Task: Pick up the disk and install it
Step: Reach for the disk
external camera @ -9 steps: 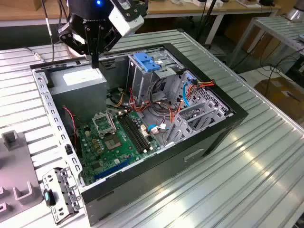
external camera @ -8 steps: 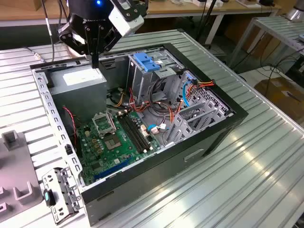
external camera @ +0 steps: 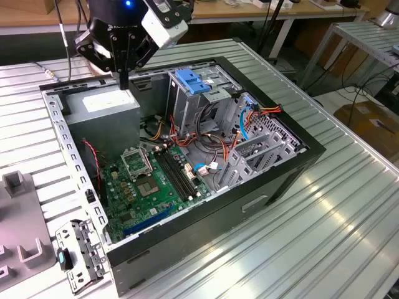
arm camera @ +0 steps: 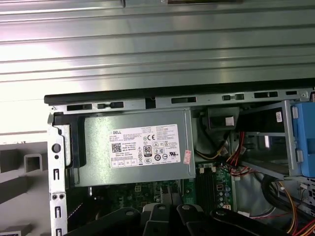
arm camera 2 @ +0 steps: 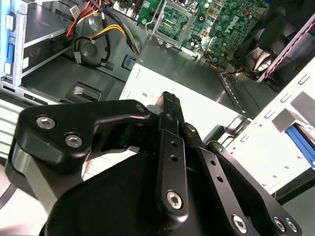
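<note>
**Gripper closed and empty above the stickered grey box**

The gripper (external camera: pixel 124 81) hung with its fingers pressed together and nothing between them, so the disk was not in its grasp. In the exterior view its tip pointed down over the far edge of the grey box (external camera: pixel 93 121), inside the open computer case (external camera: pixel 262 193) lying on the ribbed metal desk (external camera: pixel 324 205). Whether the tip touched the box could not be told.

The clearest writing was on the white sticker (arm camera: pixel 145 146) on top of the grey box. It carried rows of small black print, a few barcode-like blocks and a line of round marks. A small pink-and-white tag (arm camera: pixel 187 156) sat just beside its corner, and a little white tag (arm camera: pixel 230 120) was stuck to a black part nearby. In the second wrist view the gripper's tip stood over that same sticker.

Beside the box rose the grey metal cage (external camera: pixel 181 106) with its blue plastic top (external camera: pixel 190 81). The green motherboard (external camera: pixel 146 193) lay below, with red, orange and yellow cables (external camera: pixel 206 134) between them.

In the second wrist view a blue strip (arm camera 2: pixel 299 140) showed under pale metal plates outside the case wall. Whether it belonged to the disk could not be told.
</note>
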You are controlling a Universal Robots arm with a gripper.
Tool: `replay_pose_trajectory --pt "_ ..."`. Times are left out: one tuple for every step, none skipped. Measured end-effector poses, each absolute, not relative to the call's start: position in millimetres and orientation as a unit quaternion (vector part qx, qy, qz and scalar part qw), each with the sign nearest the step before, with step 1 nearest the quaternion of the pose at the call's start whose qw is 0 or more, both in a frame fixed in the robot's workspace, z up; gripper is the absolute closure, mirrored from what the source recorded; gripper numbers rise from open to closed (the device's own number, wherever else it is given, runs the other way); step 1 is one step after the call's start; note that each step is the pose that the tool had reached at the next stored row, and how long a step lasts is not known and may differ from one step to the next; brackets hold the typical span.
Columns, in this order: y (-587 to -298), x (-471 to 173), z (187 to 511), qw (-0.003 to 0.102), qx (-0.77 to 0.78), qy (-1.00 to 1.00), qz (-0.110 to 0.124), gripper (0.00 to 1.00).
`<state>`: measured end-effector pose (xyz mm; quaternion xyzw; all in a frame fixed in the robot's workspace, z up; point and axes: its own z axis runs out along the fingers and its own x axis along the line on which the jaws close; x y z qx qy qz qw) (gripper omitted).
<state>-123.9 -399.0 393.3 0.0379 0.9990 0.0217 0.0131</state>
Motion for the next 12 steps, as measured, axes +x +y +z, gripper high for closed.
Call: replay_pose_trajectory --pt "-399.0 -124.4 393.3 0.013 0.038 0.999 0.022 0.89" --pt "-399.0 -125.0 393.3 0.013 0.038 0.999 0.022 0.89" --pt "-399.0 -125.3 393.3 0.013 0.038 0.999 0.022 0.89" --pt "-399.0 -125.9 393.3 0.013 0.038 0.999 0.022 0.89" --pt "-399.0 -126.7 393.3 0.013 0.038 0.999 0.022 0.89" --pt "-399.0 -127.7 393.3 0.013 0.038 0.999 0.022 0.89" --pt "-399.0 -128.4 393.3 0.013 0.038 0.999 0.022 0.89" --pt "-399.0 -128.8 393.3 0.013 0.038 0.999 0.022 0.89" --pt "-399.0 -129.4 393.3 0.013 0.038 0.999 0.022 0.89" --pt "-399.0 -129.8 393.3 0.013 0.038 0.999 0.022 0.89" --pt "-399.0 -130.2 393.3 0.013 0.038 0.999 0.022 0.89" --pt "-399.0 -130.6 393.3 0.013 0.038 0.999 0.022 0.89"
